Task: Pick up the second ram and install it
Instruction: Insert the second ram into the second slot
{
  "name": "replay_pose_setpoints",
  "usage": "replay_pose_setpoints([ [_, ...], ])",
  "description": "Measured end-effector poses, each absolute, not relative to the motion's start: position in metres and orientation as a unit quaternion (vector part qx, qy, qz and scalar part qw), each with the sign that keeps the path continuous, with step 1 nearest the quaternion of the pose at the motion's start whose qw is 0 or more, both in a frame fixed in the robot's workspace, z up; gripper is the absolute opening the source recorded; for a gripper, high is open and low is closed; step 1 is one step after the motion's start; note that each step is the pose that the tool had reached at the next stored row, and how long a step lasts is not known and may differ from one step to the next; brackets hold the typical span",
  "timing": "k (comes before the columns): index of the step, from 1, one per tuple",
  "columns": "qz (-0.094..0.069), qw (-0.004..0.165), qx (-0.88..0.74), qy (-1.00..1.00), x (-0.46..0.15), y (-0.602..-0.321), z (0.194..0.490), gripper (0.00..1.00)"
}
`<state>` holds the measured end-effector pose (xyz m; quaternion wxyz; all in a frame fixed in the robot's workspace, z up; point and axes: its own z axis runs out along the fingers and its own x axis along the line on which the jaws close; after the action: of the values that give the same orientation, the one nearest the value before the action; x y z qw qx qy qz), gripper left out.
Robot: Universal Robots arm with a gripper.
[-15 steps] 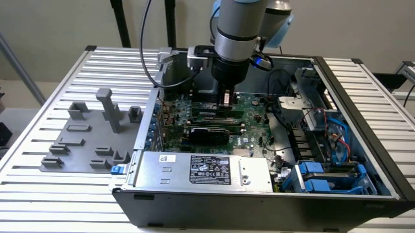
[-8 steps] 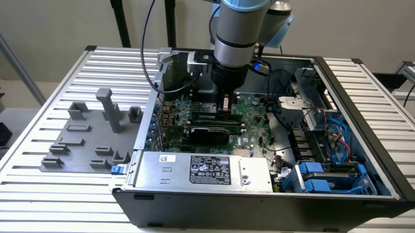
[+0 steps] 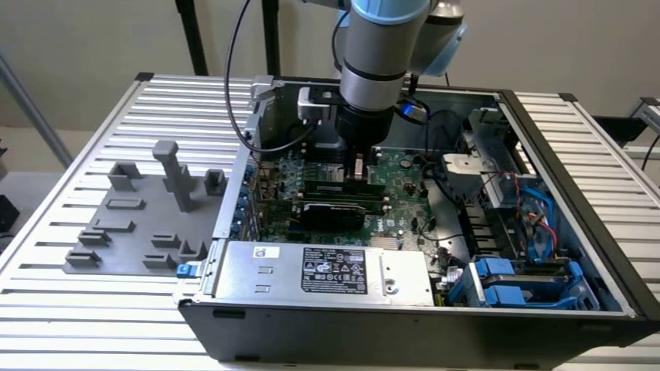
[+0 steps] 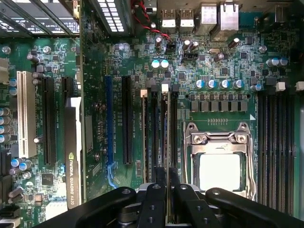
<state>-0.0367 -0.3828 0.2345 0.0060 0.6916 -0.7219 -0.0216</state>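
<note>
While jaws clamp the second ram (image 4: 167, 137) beside the CPU socket (image 4: 219, 161), we judge the gripper (image 4: 167, 190) should press straight down, evenly.

So the motherboard (image 3: 397, 193) sits flat inside the open case (image 3: 577, 232), with the power supply (image 3: 320, 270) just in front of it. On it, the second ram (image 4: 165, 137) stands in a slot beside the CPU socket (image 4: 218, 161). The parts holder (image 3: 139, 220) rests on the surface (image 3: 93, 325), toward the exterior view's left of the motherboard.
</note>
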Motion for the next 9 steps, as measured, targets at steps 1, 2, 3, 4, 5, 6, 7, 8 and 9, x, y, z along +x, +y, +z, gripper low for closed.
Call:
replay_pose_setpoints([
  [1,-0.022,0.006,0.692,-0.722,-0.0367,-0.3828,0.2343,0.13],
  [2,-0.021,0.006,0.692,-0.722,-0.0367,-0.3828,0.2343,0.13],
  [3,-0.021,0.006,0.693,-0.721,-0.0367,-0.3828,0.2343,0.13],
  [4,-0.021,0.006,0.693,-0.720,-0.0367,-0.3828,0.2342,0.13],
  [5,-0.021,0.006,0.694,-0.719,-0.0366,-0.3828,0.2341,0.13],
  [6,-0.021,0.007,0.695,-0.719,-0.0366,-0.3828,0.2339,0.13],
  [7,-0.021,0.007,0.696,-0.718,-0.0365,-0.3827,0.2335,0.13],
  [8,-0.021,0.007,0.696,-0.718,-0.0365,-0.3828,0.2331,0.13],
  [9,-0.020,0.007,0.696,-0.717,-0.0364,-0.3828,0.2327,0.13],
])
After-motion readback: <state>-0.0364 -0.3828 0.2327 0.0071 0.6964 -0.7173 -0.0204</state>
